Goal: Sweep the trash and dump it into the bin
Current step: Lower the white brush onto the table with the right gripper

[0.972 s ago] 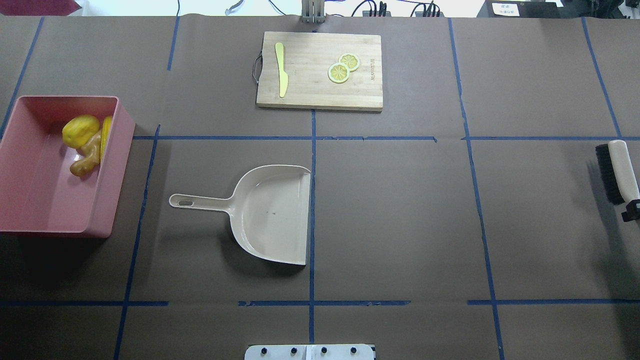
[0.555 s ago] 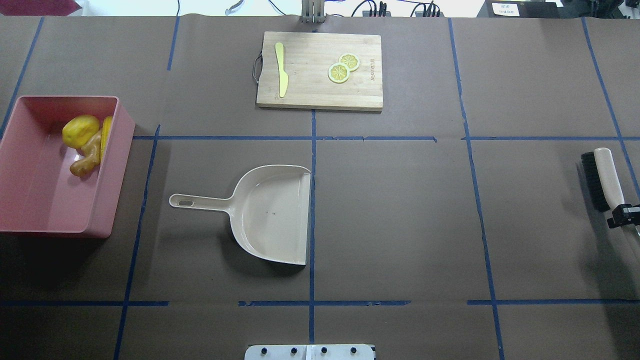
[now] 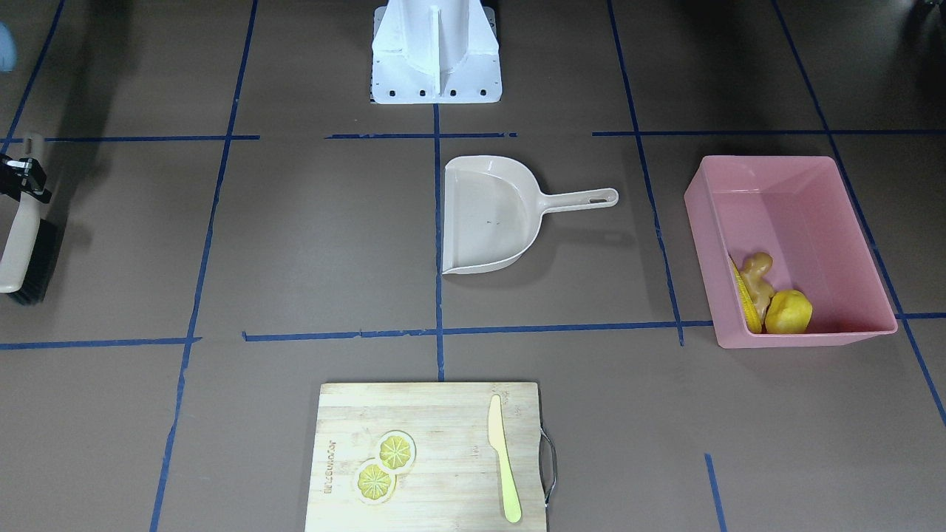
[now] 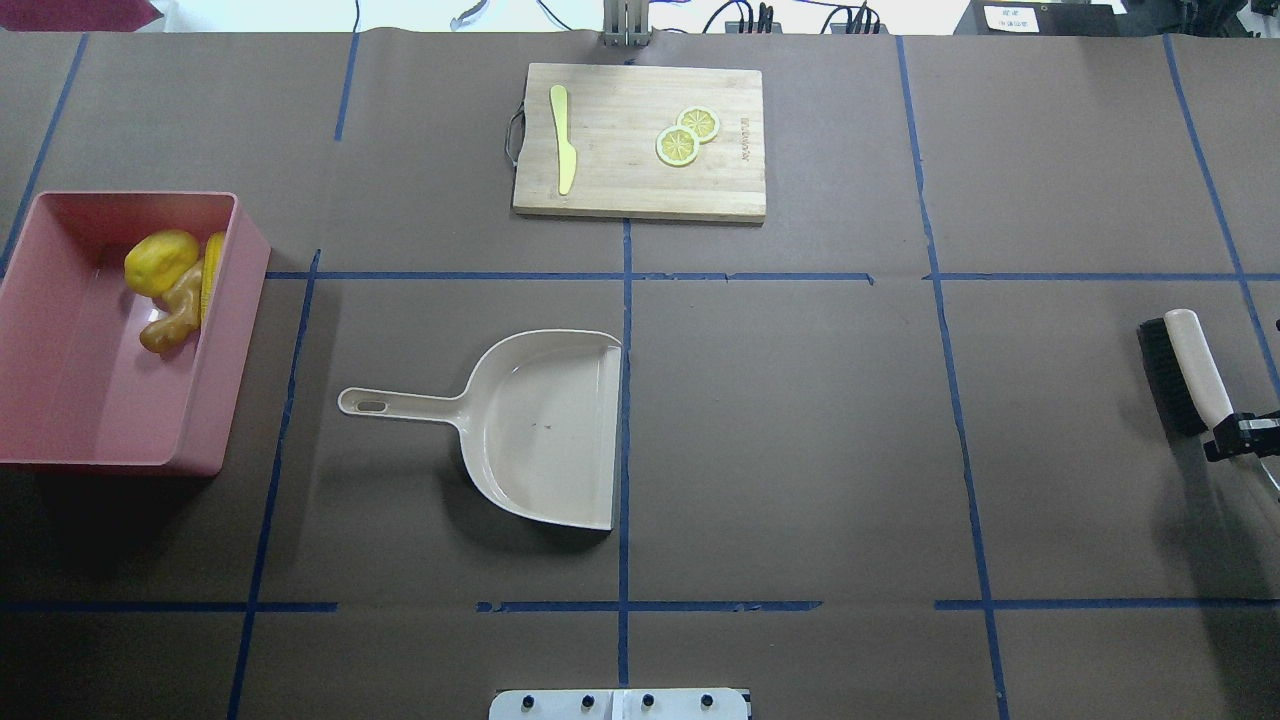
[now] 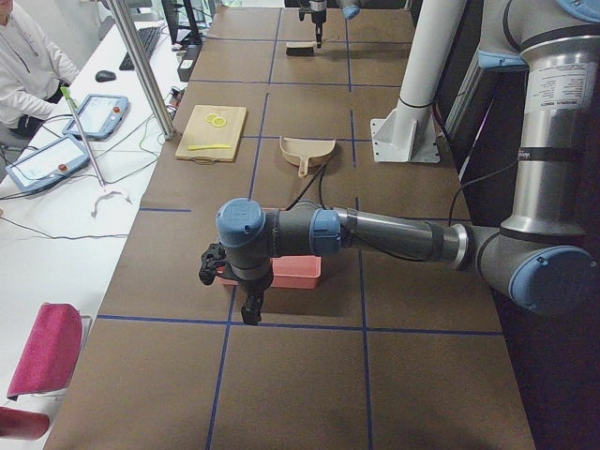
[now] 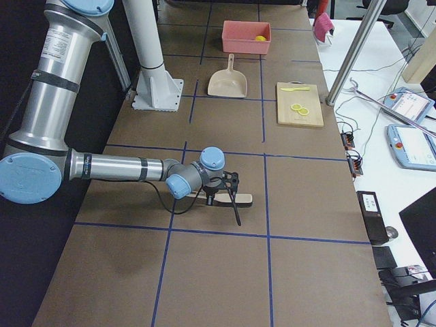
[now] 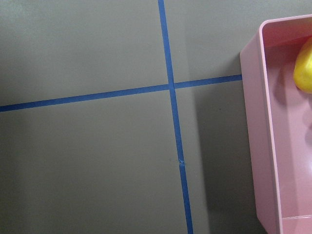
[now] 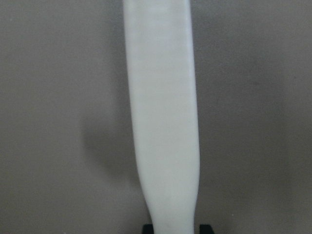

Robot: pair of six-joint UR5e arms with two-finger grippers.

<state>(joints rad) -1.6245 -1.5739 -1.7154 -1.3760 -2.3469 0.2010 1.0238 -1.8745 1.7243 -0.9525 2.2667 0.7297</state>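
The pink bin [image 4: 238, 330] stands at the table's left end. In it lie the yellow lump [image 4: 160, 262], the ginger root [image 4: 170, 322] and the corn cob [image 4: 212, 275], bunched at its far right corner. They also show in the front view, the lump [image 3: 788, 312] beside the ginger [image 3: 757, 272]. The beige dustpan [image 4: 540, 430] lies empty mid-table. My right gripper [image 4: 1238, 436] is shut on the handle of a black-bristled brush [image 4: 1188, 365] at the right edge. My left gripper [image 5: 251, 307] hangs beside the bin's near end; it is open.
A wooden cutting board [image 4: 640, 185] at the far middle carries a pale knife [image 4: 564, 140] and two lemon slices [image 4: 686, 137]. The robot base [image 3: 436, 52] stands at the near edge. Blue tape lines cross the brown table.
My right gripper has brought the brush inward from the right edge, leftward and slightly nearer in the overhead view. Bin, trash and dustpan have not moved.
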